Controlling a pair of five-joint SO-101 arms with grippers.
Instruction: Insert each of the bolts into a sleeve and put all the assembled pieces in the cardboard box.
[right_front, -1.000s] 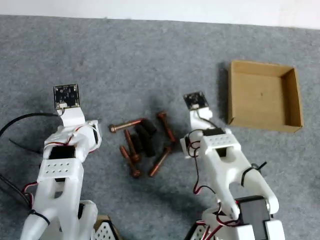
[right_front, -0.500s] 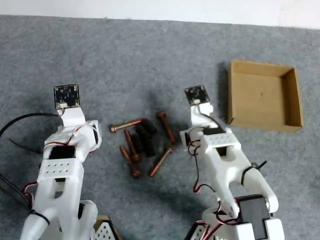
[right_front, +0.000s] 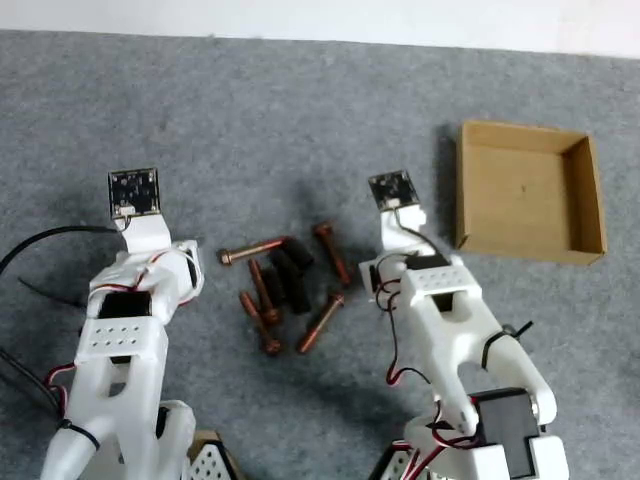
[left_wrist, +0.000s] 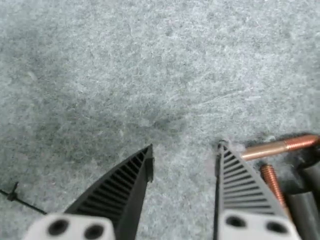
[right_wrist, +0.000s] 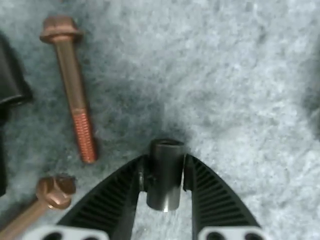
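Several copper bolts (right_front: 320, 322) lie in a loose pile around black sleeves (right_front: 290, 272) on the grey carpet between the two arms. My right gripper (right_wrist: 165, 159) is shut on one black sleeve (right_wrist: 166, 172), lying flat on the carpet, with one bolt (right_wrist: 70, 85) lying beside it and another bolt's head (right_wrist: 52, 192) close by. My left gripper (left_wrist: 185, 146) stands open over bare carpet at the left of the pile, one fingertip next to a bolt (left_wrist: 280, 146). The cardboard box (right_front: 585, 190) sits empty at the right.
The left arm (right_front: 140, 280) stands left of the pile and the right arm (right_front: 425, 285) between the pile and the box. Black cables (right_front: 30, 245) trail at the left edge. Open carpet stretches beyond the pile toward the far side.
The right arm's wrist shifted slightly away toward the far side between one second ago and half a second ago, then held still. The left arm and the pile have not moved.
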